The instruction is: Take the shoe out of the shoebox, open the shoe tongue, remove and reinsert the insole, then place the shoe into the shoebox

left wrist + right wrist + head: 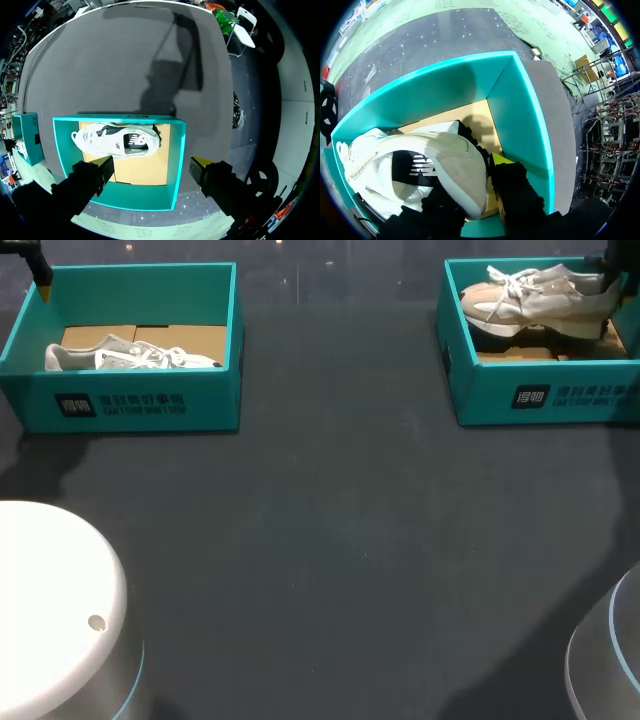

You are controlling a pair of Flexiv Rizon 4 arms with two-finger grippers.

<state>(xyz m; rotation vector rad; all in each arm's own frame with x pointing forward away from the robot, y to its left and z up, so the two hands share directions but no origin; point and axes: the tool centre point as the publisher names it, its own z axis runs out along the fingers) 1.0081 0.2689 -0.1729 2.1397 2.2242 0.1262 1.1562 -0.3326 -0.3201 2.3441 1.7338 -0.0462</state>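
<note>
The right gripper (472, 182) is clamped on the heel of the beige shoe (450, 165). One yellow fingertip (500, 161) presses the back of the heel from outside; the other is hidden at the collar, so the hold is judged partly from how the shoe sits. The heel lies between the fingers and the rest of the shoe stretches ahead of them, toe farthest off. Its long axis runs along the length of the right box (520, 115), with the toe toward the middle of the table (125, 60). In the head view the sole seems to ride above the cardboard floor, with a shadow beneath it, yet the shoe is within the walls. The step in hand therefore looks like the first one, taking the shoe out. The next move likely calls for a straight lift until the sole clears the rim, minding the wall just beside the outer finger and keeping the toe from dragging. Farther off, the left gripper (152, 167) hovers above one end of the left box (137, 196), fingers wide apart and touching nothing. The white shoe (117, 140) lies ahead of and below them on the box floor, seemingly on its side, lengthwise, with its toe also toward the table's middle.
</note>
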